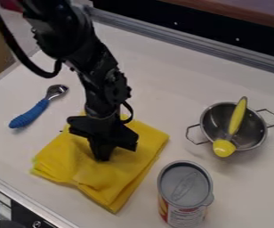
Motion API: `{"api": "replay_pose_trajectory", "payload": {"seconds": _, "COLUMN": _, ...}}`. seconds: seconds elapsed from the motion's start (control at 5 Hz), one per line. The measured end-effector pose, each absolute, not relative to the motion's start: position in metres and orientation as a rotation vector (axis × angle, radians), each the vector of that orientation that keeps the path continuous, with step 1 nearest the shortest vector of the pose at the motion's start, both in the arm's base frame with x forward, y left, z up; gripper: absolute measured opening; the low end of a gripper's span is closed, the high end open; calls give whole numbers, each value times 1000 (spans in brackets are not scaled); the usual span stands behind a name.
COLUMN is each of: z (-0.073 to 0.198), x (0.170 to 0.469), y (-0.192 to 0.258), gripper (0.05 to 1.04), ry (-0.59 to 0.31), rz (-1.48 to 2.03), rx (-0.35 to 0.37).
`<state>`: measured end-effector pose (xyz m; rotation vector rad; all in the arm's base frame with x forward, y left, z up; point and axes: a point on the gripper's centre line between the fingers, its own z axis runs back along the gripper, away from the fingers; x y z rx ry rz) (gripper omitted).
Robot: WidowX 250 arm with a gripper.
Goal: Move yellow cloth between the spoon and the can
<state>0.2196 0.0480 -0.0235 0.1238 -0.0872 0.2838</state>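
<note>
The black gripper (103,153) hangs down over the middle of the yellow cloth (124,178), low against it and hiding part of it. Folded in layers, the cloth lies on the white surface between the blue-handled spoon (31,114) and the can (185,191). That spoon rests at the left with its metal bowl toward the back. Upright at the front right stands the can, its grey top facing up, a short gap from the cloth's right edge.
A metal pot (253,129) with two wire handles sits at the right. Across it lies a yellow-handled utensil (238,116), its yellow end over the front rim. A grey rail (193,42) borders the back, and another edge runs along the front left.
</note>
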Motion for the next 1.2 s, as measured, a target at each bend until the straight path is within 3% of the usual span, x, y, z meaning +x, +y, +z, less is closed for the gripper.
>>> {"api": "replay_pose_trajectory", "payload": {"seconds": 0.2, "z": -18, "x": 216, "y": 48, "gripper": 70, "ry": -68, "rz": 320, "rx": 124}}
{"api": "replay_pose_trajectory", "payload": {"seconds": 0.4, "z": 3, "x": 223, "y": 50, "gripper": 212, "ry": -68, "rz": 330, "rx": 91}}
{"api": "replay_pose_trajectory", "payload": {"seconds": 0.6, "z": 25, "x": 224, "y": 54, "gripper": 439, "ry": -79, "rz": 355, "rx": 59}}
{"api": "replay_pose_trajectory", "payload": {"seconds": 0.8, "z": 43, "x": 224, "y": 59, "gripper": 741, "ry": -87, "rz": 362, "rx": 33}}
{"api": "replay_pose_trajectory", "payload": {"seconds": 1.0, "z": 57, "x": 228, "y": 64, "gripper": 978, "ry": -44, "rz": 383, "rx": -21}}
{"api": "replay_pose_trajectory", "payload": {"seconds": 1.2, "z": 56, "x": 243, "y": 69, "gripper": 997, "ry": -77, "rz": 485, "rx": 79}}
